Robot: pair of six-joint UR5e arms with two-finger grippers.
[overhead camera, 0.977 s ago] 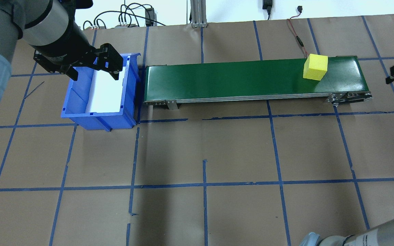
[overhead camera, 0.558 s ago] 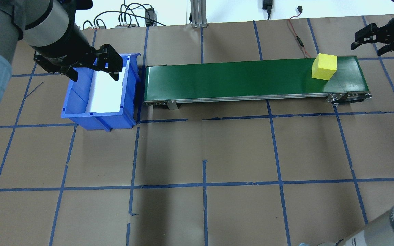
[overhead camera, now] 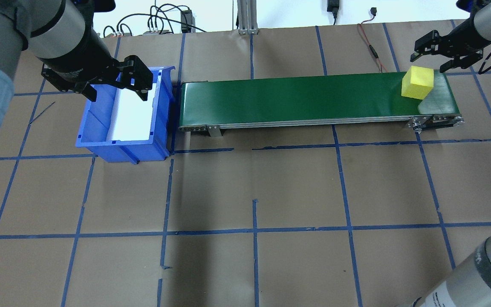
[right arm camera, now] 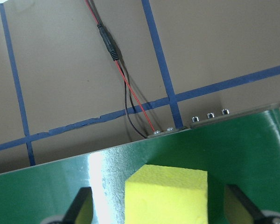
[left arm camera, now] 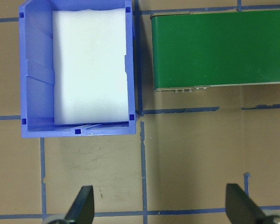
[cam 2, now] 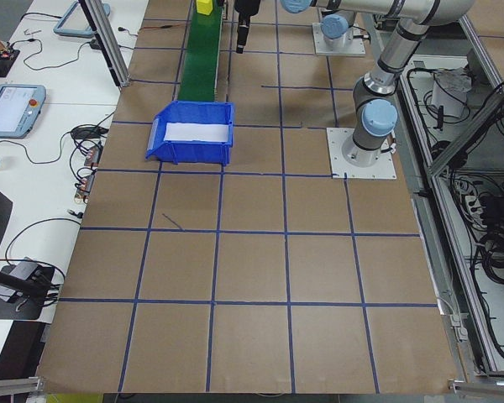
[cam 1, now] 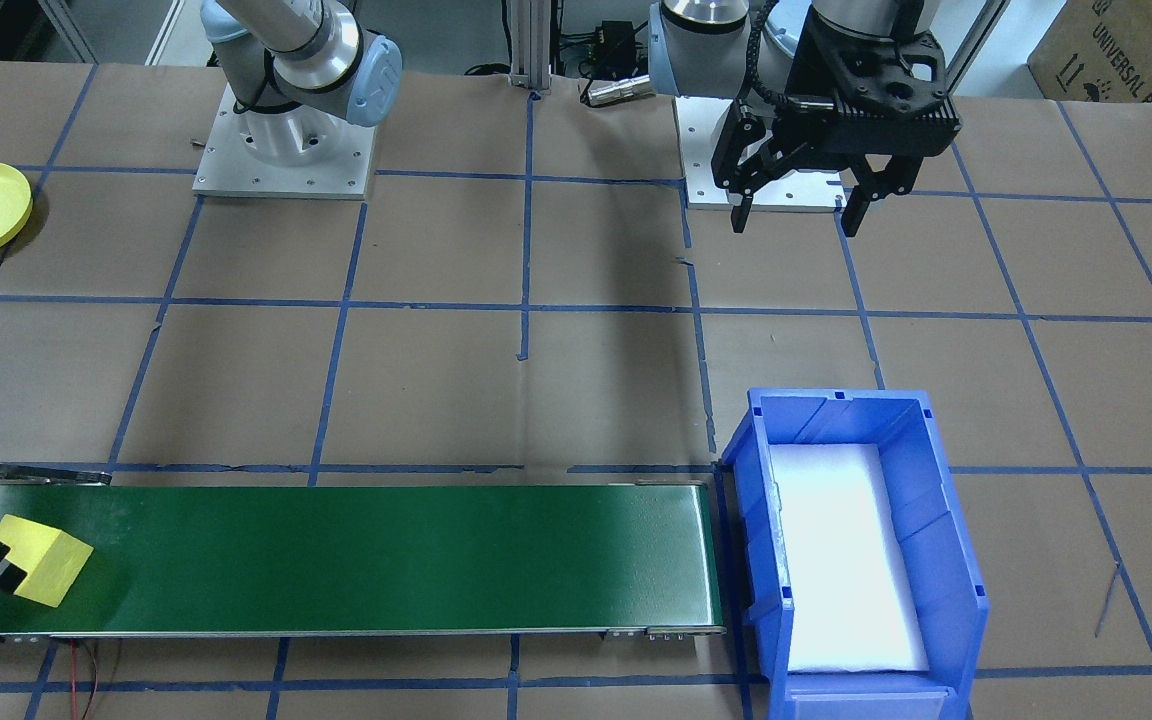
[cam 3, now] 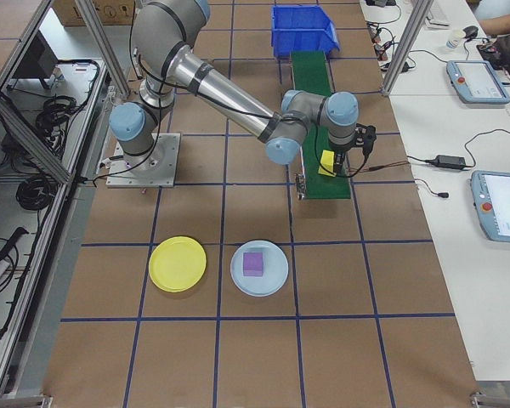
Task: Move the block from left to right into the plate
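Roughly, the job stands at its midpoint: the yellow block (overhead camera: 417,82) sits on the green conveyor (overhead camera: 305,100) at its right-hand end, and nothing has gripped it yet. Seen from the wrist, the block lies between the wide-spread jaws of the right gripper (right arm camera: 154,212), centred in their gap and not pinched. Left to do, as I judge it: close, lift, and carry it to the yellow plate (cam 3: 178,263), which lies on the desk well apart from those jaws, back toward the robot's side. Just beside the plate is a pale blue plate (cam 3: 259,268) holding a purple block (cam 3: 252,263), a wrong target to avoid. The left gripper (cam 1: 798,205) hangs idle, jaws wide and empty, with the blue bin (overhead camera: 122,119) below them.
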